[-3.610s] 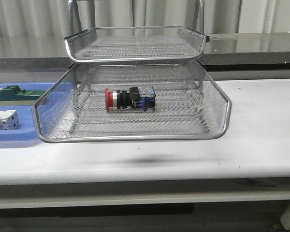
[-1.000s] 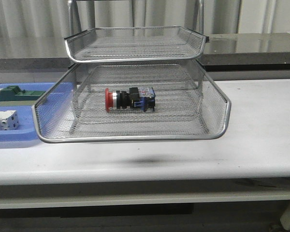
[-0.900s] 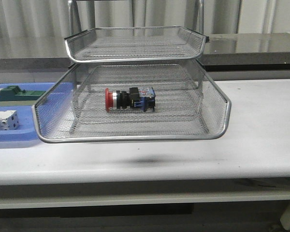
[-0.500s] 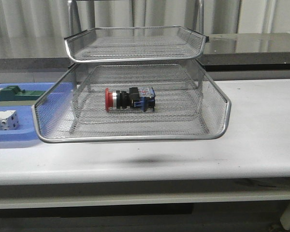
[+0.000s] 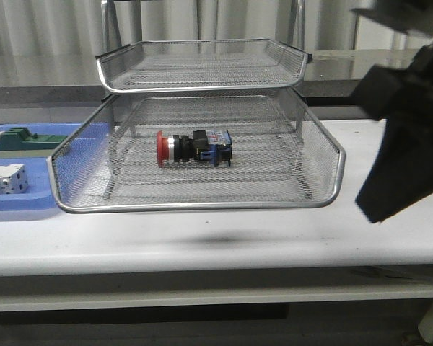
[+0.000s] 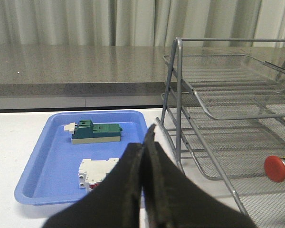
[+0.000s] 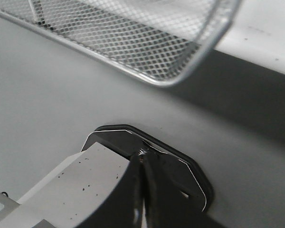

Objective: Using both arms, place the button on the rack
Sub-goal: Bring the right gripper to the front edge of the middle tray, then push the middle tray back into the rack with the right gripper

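The button [image 5: 195, 147], red-headed with a black and blue body, lies on its side in the pulled-out lower tray of the wire-mesh rack [image 5: 202, 206]. Its red head [image 6: 277, 168] shows at the edge of the left wrist view. My left gripper [image 6: 149, 135] is shut and empty, held back from the blue tray and the rack, pointing toward them. My right arm [image 5: 408, 130] looms dark and blurred at the right of the front view, beside the tray's right corner. My right gripper [image 7: 142, 159] is shut and empty, with the tray's corner rim [image 7: 171, 81] past it.
A flat blue tray [image 5: 29, 205] left of the rack holds a green block [image 5: 22, 140] and a white block [image 5: 3, 179]. The rack's upper tray [image 5: 202, 86] overhangs the back of the lower one. A dark counter runs behind the white table [image 5: 390, 158].
My right arm has come into the front view at the right, where nothing stood before. The button, rack and blue tray have not moved.
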You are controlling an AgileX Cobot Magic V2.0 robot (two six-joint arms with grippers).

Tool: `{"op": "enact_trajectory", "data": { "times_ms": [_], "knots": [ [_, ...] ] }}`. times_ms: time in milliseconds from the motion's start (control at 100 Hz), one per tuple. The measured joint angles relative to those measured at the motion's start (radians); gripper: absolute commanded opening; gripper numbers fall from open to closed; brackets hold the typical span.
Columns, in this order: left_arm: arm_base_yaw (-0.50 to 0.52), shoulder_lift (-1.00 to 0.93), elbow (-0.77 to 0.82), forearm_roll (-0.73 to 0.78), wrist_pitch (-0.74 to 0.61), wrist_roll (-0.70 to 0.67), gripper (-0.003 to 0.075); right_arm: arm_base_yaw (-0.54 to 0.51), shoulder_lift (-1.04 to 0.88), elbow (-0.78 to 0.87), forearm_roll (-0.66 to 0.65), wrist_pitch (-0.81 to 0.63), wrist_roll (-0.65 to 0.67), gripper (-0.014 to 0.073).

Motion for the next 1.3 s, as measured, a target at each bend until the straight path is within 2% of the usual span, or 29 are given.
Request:
{"op": "enact_trajectory", "data": {
  "times_ms": [220,480,1000,1300],
  "knots": [
    [0.0,0.0,0.0,0.0,0.0,0.0,-0.002,0.143,0.135,0.0,0.004,-0.131,-0.006,-0.0065],
    [0.0,0.0,0.0,0.0,0.0,0.0,-0.002,0.24,0.237,-0.058,-0.047,-0.211,-0.008,-0.0063],
    [0.0,0.0,0.0,0.0,0.0,0.0,-0.002,0.257,0.392,-0.207,-0.2,-0.228,-0.011,-0.0063],
    [0.0,0.0,0.0,0.0,0.0,0.0,-0.002,0.208,0.491,-0.321,-0.258,-0.238,-0.011,-0.0063]
  ]
}}
